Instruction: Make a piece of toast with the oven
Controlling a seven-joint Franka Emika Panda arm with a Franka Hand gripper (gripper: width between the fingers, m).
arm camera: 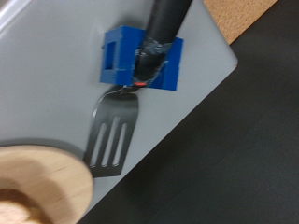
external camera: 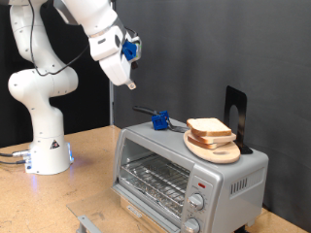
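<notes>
The silver oven (external camera: 185,173) stands on the wooden table at the exterior view's lower right, its glass door open and a wire rack showing inside. On its top, three pieces of toast (external camera: 210,128) lie stacked on a round light-wood board (external camera: 216,149). My gripper (external camera: 129,83) hangs in the air above and to the left of the oven, touching nothing. The wrist view looks down on the oven top (arm camera: 47,75), the board's edge (arm camera: 47,182) and a corner of toast (arm camera: 13,202). My fingers do not show there.
A black slotted spatula (arm camera: 112,138) with a blue block (arm camera: 140,58) on its handle lies on the oven top beside the board (external camera: 155,119). A black upright plate (external camera: 236,115) stands behind the toast. The arm's white base (external camera: 44,146) stands at left.
</notes>
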